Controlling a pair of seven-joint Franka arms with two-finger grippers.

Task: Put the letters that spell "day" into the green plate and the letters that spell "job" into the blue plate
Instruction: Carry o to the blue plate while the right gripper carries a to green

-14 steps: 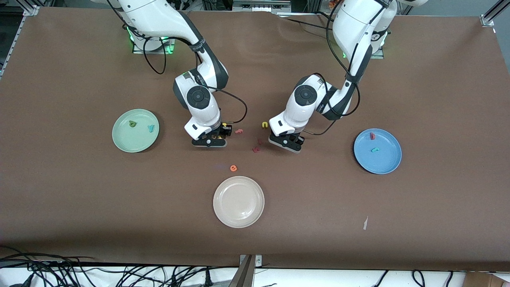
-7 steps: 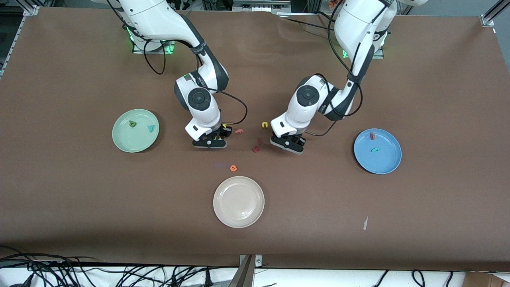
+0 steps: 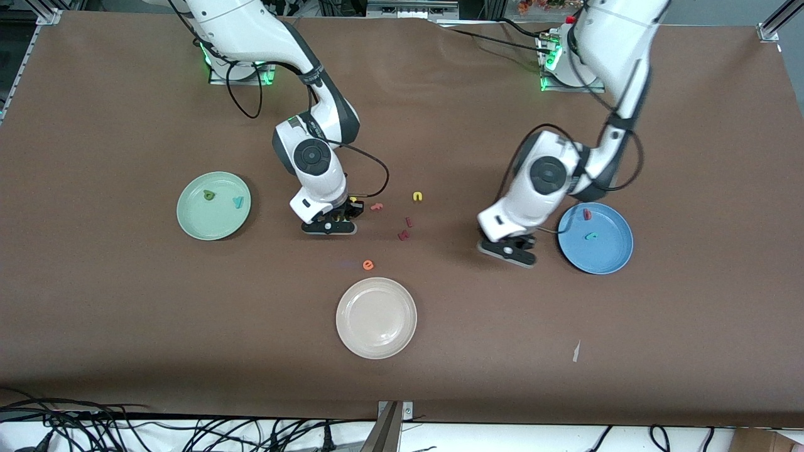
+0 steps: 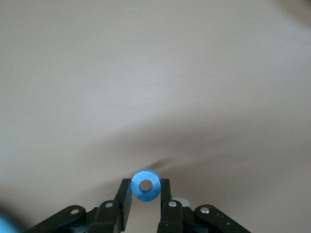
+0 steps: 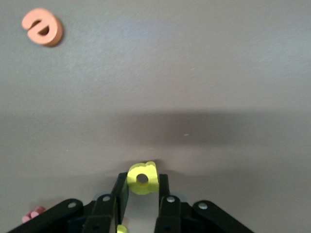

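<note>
Swung toward the blue plate (image 3: 606, 258) at its nine o'clock, left gripper (image 4: 145, 200) pinches the blue "o" (image 4: 146, 185); right gripper (image 5: 141, 196) pinches the yellow "a" (image 5: 143, 178).

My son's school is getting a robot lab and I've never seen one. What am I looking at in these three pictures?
Two white robot arms stand at a brown table; one picture looks down from across it, the other two come from cameras on the arms' wrists. Each arm ends in a two-finger gripper.

The left gripper, over the table beside the blue plate, is shut on a blue "o". The right gripper, low over the table's middle, is shut on a yellow "a".

The green plate holds a dark green "d" and a teal "y". The blue plate holds a red "b" and a teal "j". A cream plate and loose letters, such as an orange "e", also lie there.
</note>
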